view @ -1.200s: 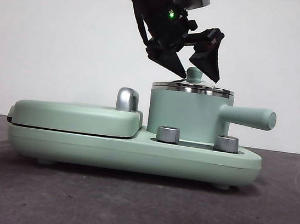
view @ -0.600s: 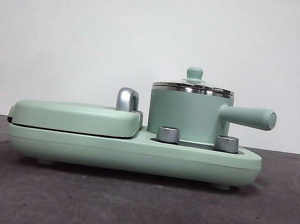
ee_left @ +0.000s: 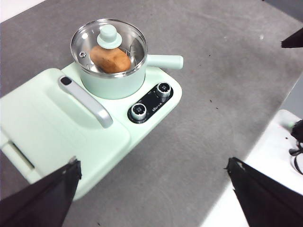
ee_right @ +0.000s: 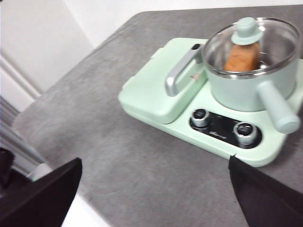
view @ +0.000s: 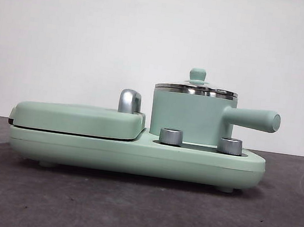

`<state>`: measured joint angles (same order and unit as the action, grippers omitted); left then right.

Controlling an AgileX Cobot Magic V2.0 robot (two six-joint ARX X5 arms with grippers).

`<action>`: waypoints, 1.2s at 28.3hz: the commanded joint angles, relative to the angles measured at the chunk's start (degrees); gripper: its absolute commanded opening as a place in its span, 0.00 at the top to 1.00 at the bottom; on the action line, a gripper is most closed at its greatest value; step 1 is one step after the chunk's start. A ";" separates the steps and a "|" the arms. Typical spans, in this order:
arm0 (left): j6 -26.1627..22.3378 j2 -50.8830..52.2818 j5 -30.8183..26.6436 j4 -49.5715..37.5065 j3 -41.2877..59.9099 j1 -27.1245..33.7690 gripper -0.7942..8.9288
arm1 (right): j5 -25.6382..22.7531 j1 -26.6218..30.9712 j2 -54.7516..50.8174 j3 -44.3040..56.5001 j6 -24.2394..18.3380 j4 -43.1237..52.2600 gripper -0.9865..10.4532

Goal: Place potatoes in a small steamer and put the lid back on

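The mint-green small steamer (view: pixel 192 117) stands on the cooker base, its straight side handle (view: pixel 255 119) pointing right. The glass lid (view: pixel 196 88) with its mint knob sits closed on the pot. Through the lid I see the orange-brown potato (ee_left: pixel 110 59) inside the pot; it also shows in the right wrist view (ee_right: pixel 241 57). My left gripper (ee_left: pixel 154 177) is open and empty, high above the table and well away from the cooker. My right gripper (ee_right: pixel 156 177) is open and empty, also raised and drawn back. Neither arm shows in the front view.
The flat mint-green griddle cover (view: pixel 78 118) with its chrome handle (view: pixel 129 100) lies shut to the left of the pot. Two steel knobs (view: pixel 171 136) sit at the front of the base. Grey table surface surrounds the cooker; a white table edge (ee_left: pixel 265 156) lies near the left arm.
A few seconds ago a gripper stood open just above the lid's knob. It has since lifted out of the front view; the lid stays on the pot.
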<state>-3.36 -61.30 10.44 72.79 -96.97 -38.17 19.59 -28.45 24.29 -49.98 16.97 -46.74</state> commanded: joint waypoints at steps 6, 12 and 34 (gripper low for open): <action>6.64 13.75 0.17 -7.15 12.92 -0.52 0.42 | 0.59 -0.35 0.17 -0.35 0.63 1.09 0.49; 10.78 24.20 0.17 -17.27 26.16 -0.52 0.42 | 0.59 -0.35 0.17 -0.35 0.63 1.27 0.49; 12.24 27.67 0.11 -21.53 34.38 -0.52 0.91 | 1.40 -0.35 0.17 -0.37 0.39 1.81 0.88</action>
<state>8.64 -33.45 10.46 51.92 -61.78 -38.17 20.97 -28.45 24.29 -49.98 17.21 -45.58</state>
